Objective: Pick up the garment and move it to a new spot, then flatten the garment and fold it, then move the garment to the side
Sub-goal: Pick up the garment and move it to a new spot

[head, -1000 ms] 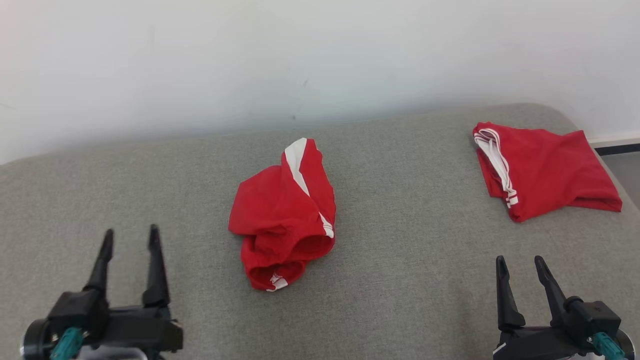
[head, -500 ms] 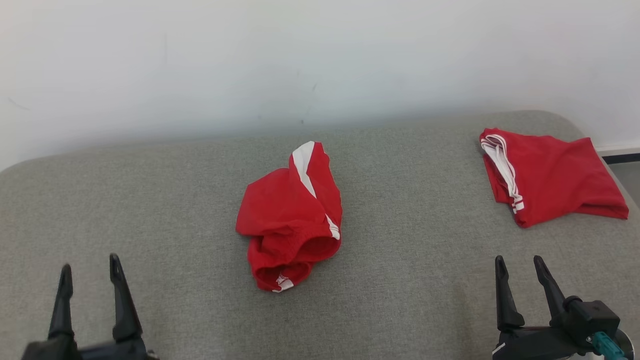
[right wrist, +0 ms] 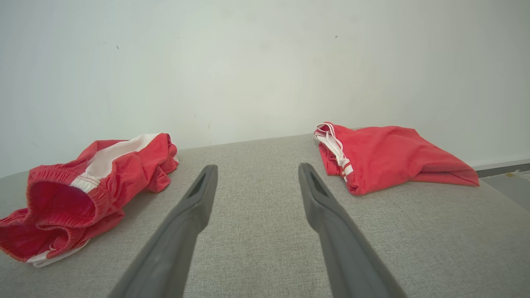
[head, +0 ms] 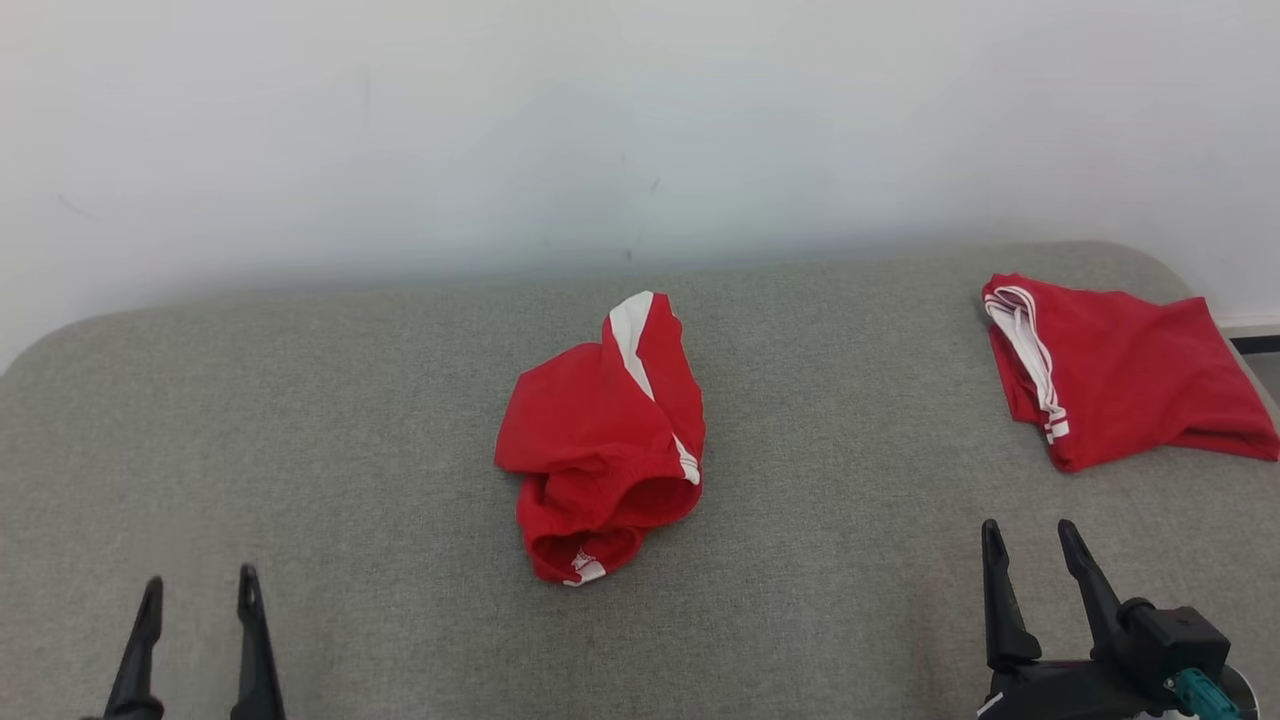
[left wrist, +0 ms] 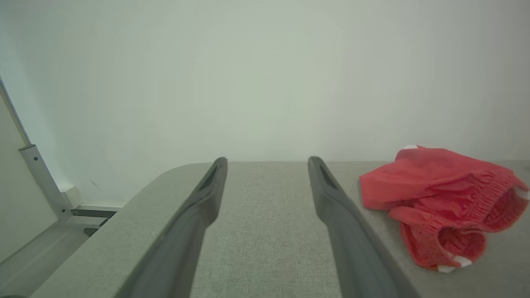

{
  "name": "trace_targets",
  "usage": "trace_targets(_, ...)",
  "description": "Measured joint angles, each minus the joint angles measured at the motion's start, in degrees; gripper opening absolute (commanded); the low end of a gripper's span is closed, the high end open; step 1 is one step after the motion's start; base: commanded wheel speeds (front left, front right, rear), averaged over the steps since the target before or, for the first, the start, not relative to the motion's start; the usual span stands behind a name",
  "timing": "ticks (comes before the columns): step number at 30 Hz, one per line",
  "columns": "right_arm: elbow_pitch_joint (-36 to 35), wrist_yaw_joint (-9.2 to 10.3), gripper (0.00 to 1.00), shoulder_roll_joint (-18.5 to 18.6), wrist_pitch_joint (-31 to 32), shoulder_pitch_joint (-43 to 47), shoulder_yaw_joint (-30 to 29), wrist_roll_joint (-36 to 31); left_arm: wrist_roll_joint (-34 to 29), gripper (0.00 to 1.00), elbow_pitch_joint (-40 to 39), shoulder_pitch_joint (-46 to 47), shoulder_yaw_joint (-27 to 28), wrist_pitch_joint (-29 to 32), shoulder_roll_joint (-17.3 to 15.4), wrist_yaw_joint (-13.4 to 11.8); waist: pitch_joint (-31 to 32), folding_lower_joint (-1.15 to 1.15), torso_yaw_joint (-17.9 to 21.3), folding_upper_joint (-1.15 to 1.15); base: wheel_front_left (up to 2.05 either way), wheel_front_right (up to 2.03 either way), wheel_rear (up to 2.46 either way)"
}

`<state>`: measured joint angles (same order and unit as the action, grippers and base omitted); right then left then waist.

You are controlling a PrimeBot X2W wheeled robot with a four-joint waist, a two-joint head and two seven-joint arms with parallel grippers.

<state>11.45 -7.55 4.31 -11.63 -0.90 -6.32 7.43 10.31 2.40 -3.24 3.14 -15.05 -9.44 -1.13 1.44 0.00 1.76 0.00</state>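
left gripper [head: 200, 578] and right gripper [head: 1028, 528] low, seemingly level over the cushion [head: 350, 420] — jaws wide, empty

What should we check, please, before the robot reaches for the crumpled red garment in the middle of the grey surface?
1. Is the left gripper open and empty: ok.
2. Is the right gripper open and empty: ok.
3. Does the crumpled garment lie free, apart from both grippers: ok.
4. Is it already flat: not ok, it is bunched, with an elastic opening facing the robot.
5. Is there bare grey surface beside it for spreading: ok, on both sides.
6. Is the folded garment out of the way: ok, it lies apart at the far right.
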Motion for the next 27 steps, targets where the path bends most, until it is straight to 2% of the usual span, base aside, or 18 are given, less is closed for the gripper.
trace_targets(9,-0.1,0.00,1.00,0.0,0.5,0.6,0.2,-0.1,-1.2,1.00,4.1,-1.3,-0.3,1.6,-1.8,-0.4,0.7,0.00,-0.3,0.00,0.00,0.00,0.00)
trace_targets(27,-1.3,0.00,1.00,0.5,3.6,2.2,1.1,-0.1,-1.7,1.00,3.5,-1.6,-1.4,5.0,-3.6,-0.7,2.0,0.00,-0.4,0.00,0.00,0.00,0.00)
